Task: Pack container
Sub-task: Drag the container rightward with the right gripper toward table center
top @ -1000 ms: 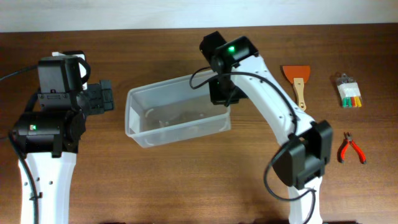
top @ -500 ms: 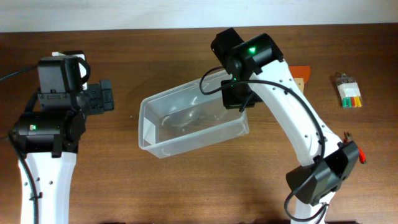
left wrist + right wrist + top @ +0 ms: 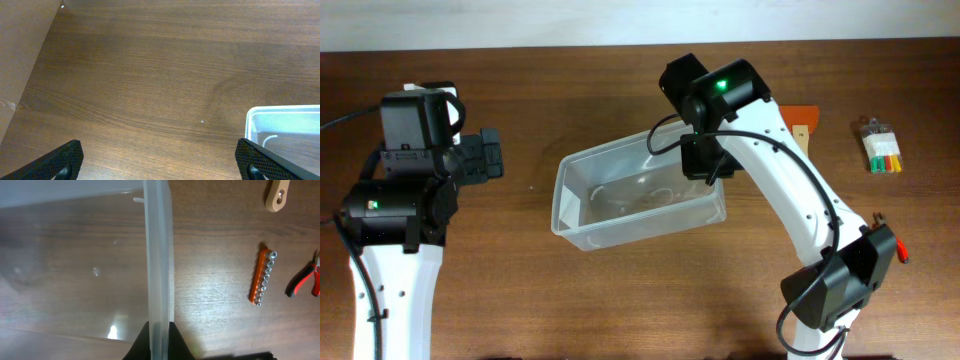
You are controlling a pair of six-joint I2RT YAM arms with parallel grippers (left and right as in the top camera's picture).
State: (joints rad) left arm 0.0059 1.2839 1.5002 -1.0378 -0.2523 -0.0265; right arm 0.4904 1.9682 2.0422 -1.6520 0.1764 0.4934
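Observation:
The container (image 3: 570,215), a clear plastic tub, is held up tilted above the middle of the table. My right gripper (image 3: 705,163) is at its far right rim. The right wrist view shows that gripper (image 3: 160,339) shut on the container's wall (image 3: 159,250), one dark finger on each side of the thin rim. My left gripper (image 3: 492,157) hangs at the left, well apart from the tub. In the left wrist view it (image 3: 160,165) is open over bare wood, with a corner of the container (image 3: 252,120) at the lower right.
At the right lie an orange scraper (image 3: 802,122) with a wooden handle, a pack of coloured markers (image 3: 880,148) and red pliers (image 3: 895,243), partly under my right arm. The right wrist view also shows an orange rail of sockets (image 3: 262,277) beside the pliers (image 3: 306,277).
My right gripper has lifted the container and carried it to the right above the table, and the tub has turned slightly. The left arm has not moved.

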